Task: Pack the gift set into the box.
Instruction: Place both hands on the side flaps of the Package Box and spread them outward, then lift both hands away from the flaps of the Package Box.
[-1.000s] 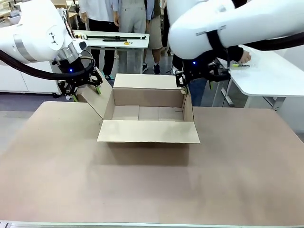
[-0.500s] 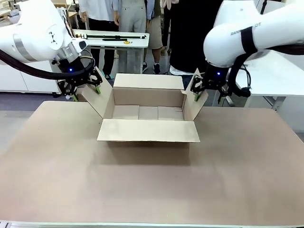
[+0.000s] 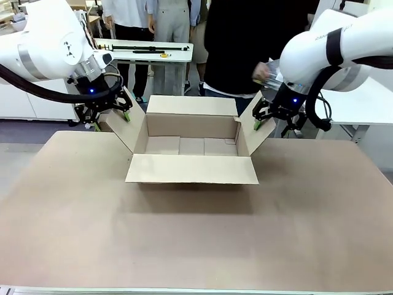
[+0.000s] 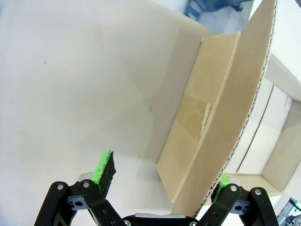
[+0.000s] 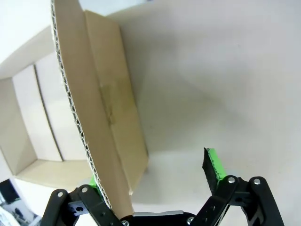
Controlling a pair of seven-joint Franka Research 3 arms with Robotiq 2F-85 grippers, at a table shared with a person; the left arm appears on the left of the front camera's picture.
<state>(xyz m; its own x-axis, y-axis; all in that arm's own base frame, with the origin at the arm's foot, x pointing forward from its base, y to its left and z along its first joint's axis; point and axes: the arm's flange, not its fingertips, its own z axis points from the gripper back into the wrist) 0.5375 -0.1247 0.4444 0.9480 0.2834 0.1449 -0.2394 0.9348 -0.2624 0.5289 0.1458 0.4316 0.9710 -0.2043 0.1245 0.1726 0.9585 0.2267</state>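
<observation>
Box [image 3: 191, 170] open-topped, left pincer [image 3: 113, 121] and right pincer [image 3: 269, 125] both spread apart astride its side flaps [image 3: 123, 134].

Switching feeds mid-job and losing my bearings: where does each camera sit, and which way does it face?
Front: fixed between the arms, facing across the box at the person; both arms, left hand and right hand, show.
Left wrist: on that arm, looking along its fingers at the left flap between them.
Right wrist: same, at the right flap.
Shared: the box.
</observation>
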